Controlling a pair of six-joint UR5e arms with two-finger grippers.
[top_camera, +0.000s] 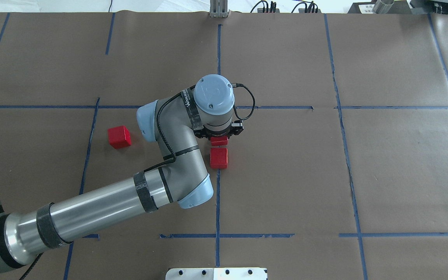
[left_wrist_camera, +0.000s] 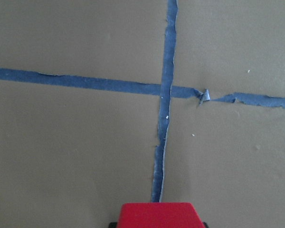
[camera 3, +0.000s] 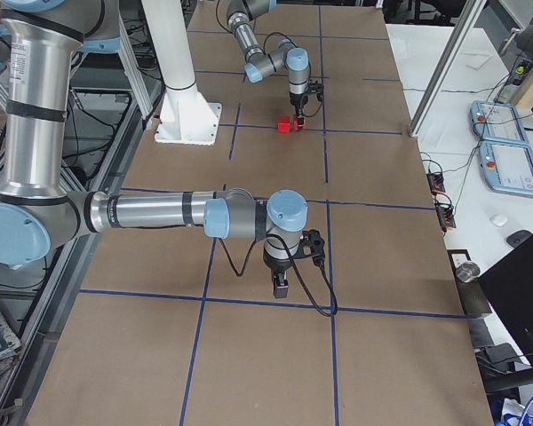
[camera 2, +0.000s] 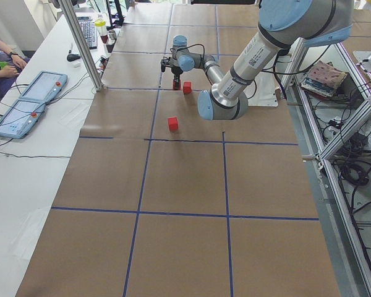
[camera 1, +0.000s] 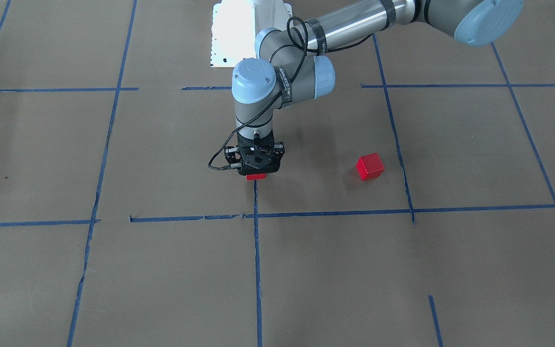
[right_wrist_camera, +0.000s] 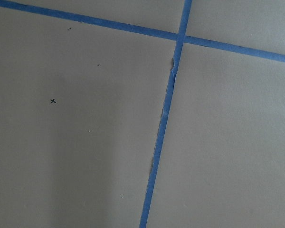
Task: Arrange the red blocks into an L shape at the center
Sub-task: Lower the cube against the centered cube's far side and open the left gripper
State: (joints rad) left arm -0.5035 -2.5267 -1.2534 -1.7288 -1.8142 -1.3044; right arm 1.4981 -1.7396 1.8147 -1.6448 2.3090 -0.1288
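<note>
My left gripper points straight down over the center's vertical blue tape line and is shut on a red block, which shows as a red sliver under it and at the bottom of the left wrist view. A second red block lies on the line just nearer my base, close against the held one. The third red block lies apart on my left. My right gripper points down over bare paper far off. I cannot tell whether it is open or shut.
The white robot base sits at the table's near edge. The left arm's wrist hangs over the paper between the lone block and the center. An upright post and the operators' control tablets stand beyond the far side.
</note>
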